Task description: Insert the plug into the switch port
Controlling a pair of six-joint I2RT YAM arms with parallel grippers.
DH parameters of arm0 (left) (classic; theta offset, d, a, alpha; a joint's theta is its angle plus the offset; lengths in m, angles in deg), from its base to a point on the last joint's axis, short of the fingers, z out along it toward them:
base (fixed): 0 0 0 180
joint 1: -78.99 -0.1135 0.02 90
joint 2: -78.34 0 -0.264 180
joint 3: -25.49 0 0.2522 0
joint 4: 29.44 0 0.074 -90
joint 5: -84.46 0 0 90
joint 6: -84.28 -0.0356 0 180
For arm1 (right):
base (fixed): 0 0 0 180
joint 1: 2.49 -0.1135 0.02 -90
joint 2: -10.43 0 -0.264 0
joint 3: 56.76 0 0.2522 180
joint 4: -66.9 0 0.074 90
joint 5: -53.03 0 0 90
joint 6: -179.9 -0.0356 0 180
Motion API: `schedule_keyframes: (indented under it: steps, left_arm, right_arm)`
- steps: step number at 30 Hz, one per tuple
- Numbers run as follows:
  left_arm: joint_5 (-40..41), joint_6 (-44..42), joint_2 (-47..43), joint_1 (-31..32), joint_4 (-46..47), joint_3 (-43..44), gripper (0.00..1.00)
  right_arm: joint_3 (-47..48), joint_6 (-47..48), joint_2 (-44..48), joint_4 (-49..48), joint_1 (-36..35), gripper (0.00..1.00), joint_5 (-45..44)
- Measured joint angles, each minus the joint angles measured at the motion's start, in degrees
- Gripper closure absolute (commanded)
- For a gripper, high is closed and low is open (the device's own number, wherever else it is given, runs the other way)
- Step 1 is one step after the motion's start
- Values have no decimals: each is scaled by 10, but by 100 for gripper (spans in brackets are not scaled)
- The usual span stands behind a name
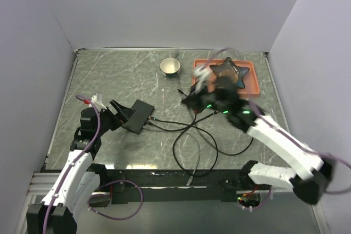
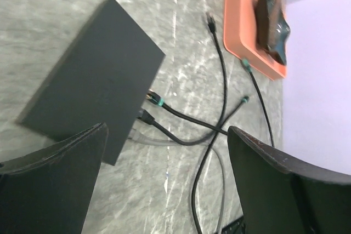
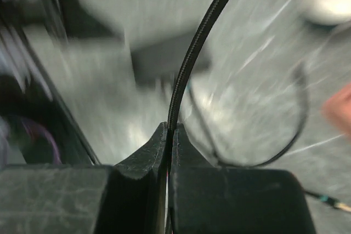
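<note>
step: carry plug to switch (image 2: pixel 93 80) | right hand (image 3: pixel 167 135) clamped on cable (image 3: pixel 192 53), plug end unseen | left hand (image 2: pixel 167 135) apart, just beside switch on desk (image 1: pixel 109 75) | tip: regrip nearer plug, brace switch, align squarely before pushing

No legible text, label, brand, number or sign in any view. Switch (image 2: pixel 93 83): top face plain dark, nothing readable on it. Orange tray (image 2: pixel 237 23): no readable marking. Right wrist view too blurred to read anything; top view too small for fine print.
</note>
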Motion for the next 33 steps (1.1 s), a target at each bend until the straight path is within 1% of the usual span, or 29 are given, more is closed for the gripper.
schedule_keyframes:
  steps: [3, 5, 8, 15, 24, 28, 33]
  left_arm:
    - [-31, 3, 24, 0, 42, -15, 4]
    - [-63, 14, 46, 0, 80, -30, 4]
    - [-94, 26, 46, 0, 122, -53, 4]
    - [-111, 34, -30, 0, 156, -63, 4]
    - [-111, 61, -110, 0, 183, -68, 1]
    - [-113, 80, -112, 0, 210, -76, 8]
    - [-124, 102, -89, 0, 244, -92, 21]
  right_arm:
    - [-48, 51, -85, 7, -62, 100, 20]
    - [-60, 83, -132, 23, -93, 100, 46]
    - [-60, 112, -172, 28, -106, 100, 88]
    - [-62, 122, -169, -9, -106, 100, 173]
    - [-62, 125, -167, -15, -107, 100, 213]
    - [-68, 125, -161, -15, -110, 100, 225]
    - [-74, 131, -144, -8, -120, 100, 241]
